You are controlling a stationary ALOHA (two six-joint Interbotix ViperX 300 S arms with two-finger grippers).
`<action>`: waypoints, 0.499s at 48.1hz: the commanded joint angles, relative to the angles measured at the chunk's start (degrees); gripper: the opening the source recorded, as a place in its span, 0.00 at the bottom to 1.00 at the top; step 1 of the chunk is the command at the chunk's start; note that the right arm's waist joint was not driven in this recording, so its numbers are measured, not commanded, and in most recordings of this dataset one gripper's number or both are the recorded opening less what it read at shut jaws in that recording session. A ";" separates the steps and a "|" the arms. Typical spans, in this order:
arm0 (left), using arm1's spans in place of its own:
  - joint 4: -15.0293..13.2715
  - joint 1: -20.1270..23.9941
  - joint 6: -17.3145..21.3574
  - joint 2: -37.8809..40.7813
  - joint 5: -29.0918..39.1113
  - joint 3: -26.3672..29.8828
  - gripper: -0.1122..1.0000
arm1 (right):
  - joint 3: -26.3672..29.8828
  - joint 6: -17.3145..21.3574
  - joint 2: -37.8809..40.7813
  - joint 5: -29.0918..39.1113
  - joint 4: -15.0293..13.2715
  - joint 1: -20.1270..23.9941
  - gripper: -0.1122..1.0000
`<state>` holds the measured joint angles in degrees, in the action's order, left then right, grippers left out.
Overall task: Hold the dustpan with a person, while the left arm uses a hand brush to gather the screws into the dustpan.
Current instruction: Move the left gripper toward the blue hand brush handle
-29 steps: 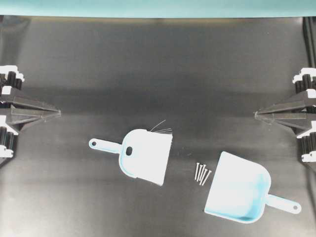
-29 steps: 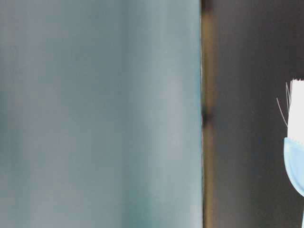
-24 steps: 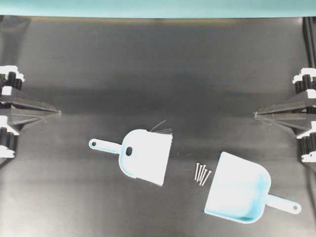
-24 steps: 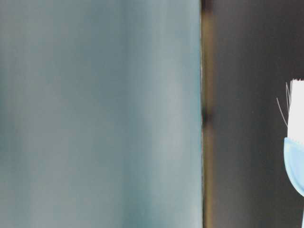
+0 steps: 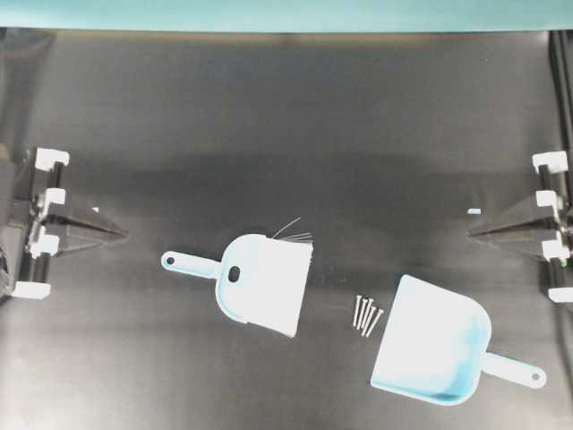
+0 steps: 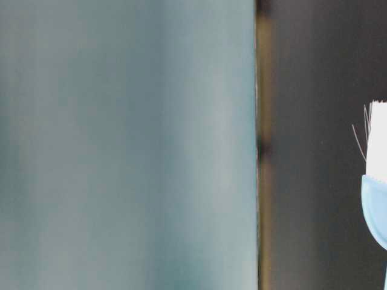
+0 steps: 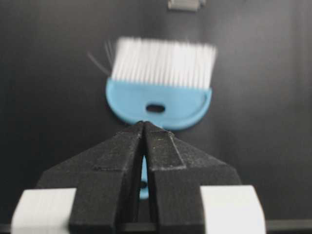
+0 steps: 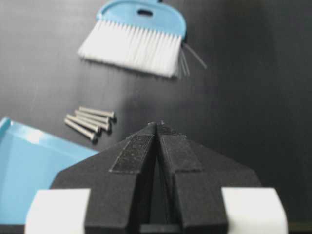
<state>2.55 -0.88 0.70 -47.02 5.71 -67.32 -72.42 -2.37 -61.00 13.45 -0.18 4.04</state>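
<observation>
Brush and dustpan lie untouched on the black table; both grippers closed and empty.

Hand brush (image 5: 260,279) lies mid-table, handle left, bristles right toward the screws (image 5: 366,314) just beside the dustpan (image 5: 432,352) mouth; dustpan handle points lower right. Open mat surrounds all. Left gripper (image 5: 124,235) and right gripper (image 5: 472,234) sit pinched together, well apart from everything.
</observation>
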 commanded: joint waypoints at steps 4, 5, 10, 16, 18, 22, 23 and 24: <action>0.26 -0.53 -0.62 4.22 -2.37 -0.44 0.19 | -2.46 -0.62 -1.85 -1.32 -0.09 0.00 0.10; 0.18 -0.62 -0.70 5.01 -3.16 -0.62 0.24 | -3.34 -0.44 -2.29 -1.93 0.00 0.00 0.10; 0.18 -0.62 -0.79 9.23 -9.58 -1.85 0.51 | -6.33 -0.44 -3.78 -5.45 0.00 0.00 0.10; 0.18 -0.35 0.26 15.38 -23.03 -3.25 0.81 | -8.70 -0.88 -5.80 -7.03 -0.18 0.00 0.10; 0.18 0.18 0.62 17.58 -27.07 -3.52 0.87 | -9.23 -0.88 -6.50 -6.68 -0.18 0.00 0.10; 0.18 1.14 1.76 22.76 -33.13 -3.78 0.85 | -10.11 -0.88 -8.35 -6.24 -0.18 0.00 0.10; 0.18 1.32 1.76 24.26 -34.10 -3.60 0.85 | -10.20 -0.88 -8.79 -6.15 -0.18 0.00 0.10; 0.26 1.49 1.76 25.93 -34.89 -3.43 0.85 | -10.28 -0.88 -9.32 -6.15 -0.18 0.00 0.10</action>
<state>2.55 -0.26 2.29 -26.19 -24.52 -71.37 -82.62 -2.72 -69.26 7.47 -0.26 4.04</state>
